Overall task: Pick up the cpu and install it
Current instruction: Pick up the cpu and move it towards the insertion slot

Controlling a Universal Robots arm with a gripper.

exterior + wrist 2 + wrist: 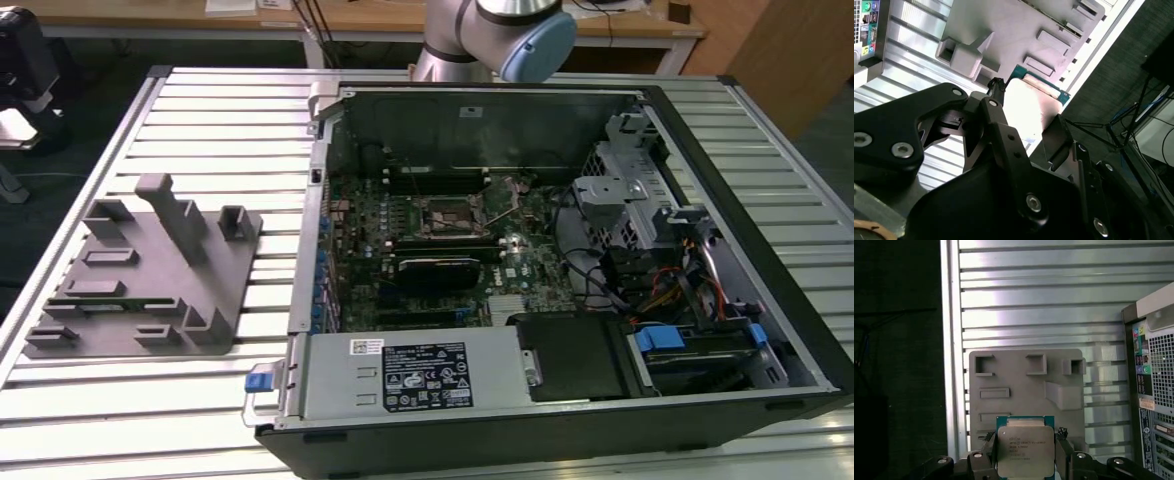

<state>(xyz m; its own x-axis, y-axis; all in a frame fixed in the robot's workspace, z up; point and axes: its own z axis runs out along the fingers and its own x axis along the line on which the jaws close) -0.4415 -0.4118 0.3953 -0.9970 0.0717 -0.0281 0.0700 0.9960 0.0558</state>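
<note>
Your gripper (1025, 439) is closed on the cpu (1025, 450). Its 2 fingers (990, 442) press on opposite edges of the chip, so the jaws are only as far apart as the chip is wide. Gripping by the edges keeps the silver lid facing the first wrist view and, I judge, keeps the pads off the contact side.

In both wrist views the cpu (1026, 107) hangs over the grey fixture (1024, 385), clear of its surface and not seated in any recess. You can see the fixture's empty pockets and raised blocks beyond the chip. The chip looks level between the fingers, not tilted, which suits a flat part that must go down square.

The computer case (534, 120) lies open just beside the grey fixture (147, 270), on the exterior view's right of it. Both rest on the slatted table (134, 400). The socket (451, 215) sits inside that case, well apart from the fixture, and looks unfilled.

From this you can take the pick-up as done and the install as not yet done.
</note>
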